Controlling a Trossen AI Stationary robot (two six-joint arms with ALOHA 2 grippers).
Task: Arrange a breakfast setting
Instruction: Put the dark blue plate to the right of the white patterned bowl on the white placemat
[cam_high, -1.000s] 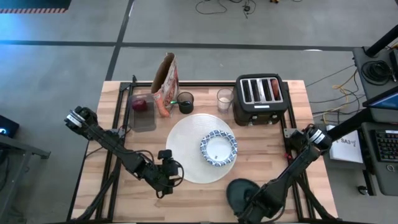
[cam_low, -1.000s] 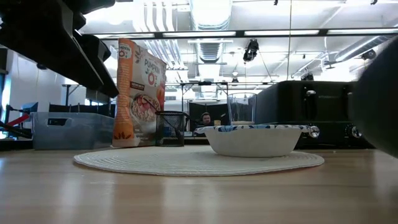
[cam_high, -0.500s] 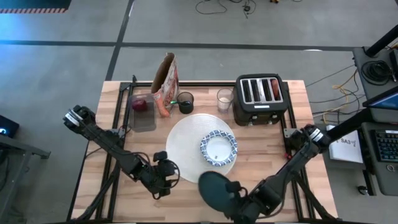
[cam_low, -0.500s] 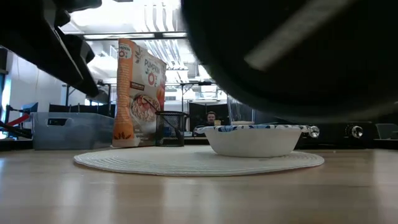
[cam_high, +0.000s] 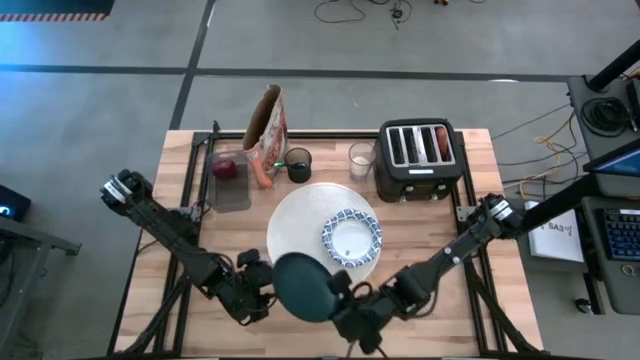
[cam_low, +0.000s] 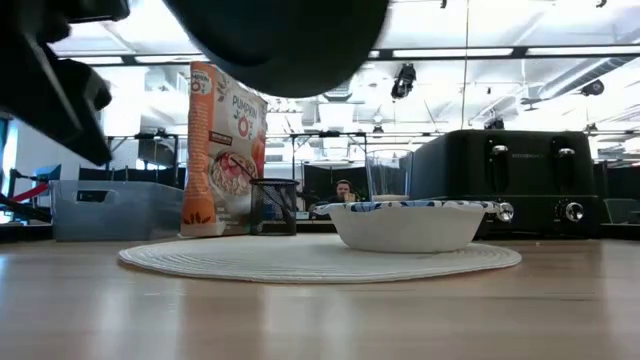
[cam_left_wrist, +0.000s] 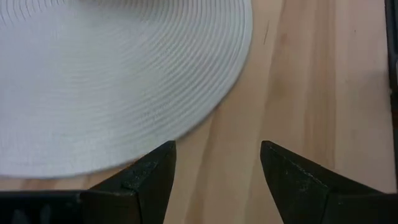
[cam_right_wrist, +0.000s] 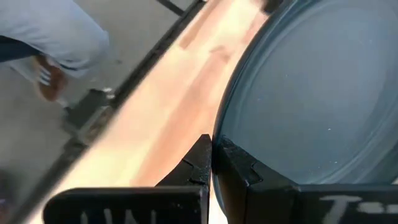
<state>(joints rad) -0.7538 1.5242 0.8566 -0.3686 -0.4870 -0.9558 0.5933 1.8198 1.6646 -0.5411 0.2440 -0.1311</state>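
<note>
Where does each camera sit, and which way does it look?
High: above the table, looking down; both arms, mat, bowl.
Low: at table height, looking across; same mat and bowl, plate overhead.
Left wrist: over the mat's edge; open left gripper.
Right wrist: right gripper shut on the plate's rim.

Right claw (cam_right_wrist: 211, 163) pinched closed high over the table, left claw (cam_left_wrist: 217, 163) spread beside it
</note>
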